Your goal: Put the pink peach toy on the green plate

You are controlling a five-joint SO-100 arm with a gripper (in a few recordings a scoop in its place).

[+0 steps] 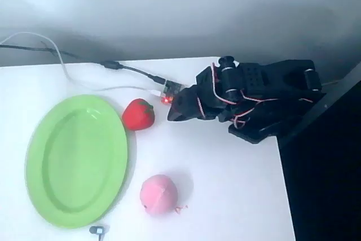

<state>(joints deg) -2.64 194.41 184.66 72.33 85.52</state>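
One arm is under my control, and in the overhead view its gripper (176, 111) sits folded near the top right of the white table (237, 196), tip pointing left. I cannot tell whether the fingers are spread or pressed together; the black tip reads as a single dark wedge.

The pink peach toy (159, 194) lies well apart from that tip, down the picture and slightly left, free on the table. It is roundish, so I judge no approach angle is favoured. The green plate (39, 156) lies left of the peach, near it but not touching, long axis running top to bottom.

The red strawberry toy (139, 114) sits just left of the gripper tip, touching or almost touching the plate rim. I judge it the main hazard when reaching. Cables (121, 69) run behind it, clear of the path.
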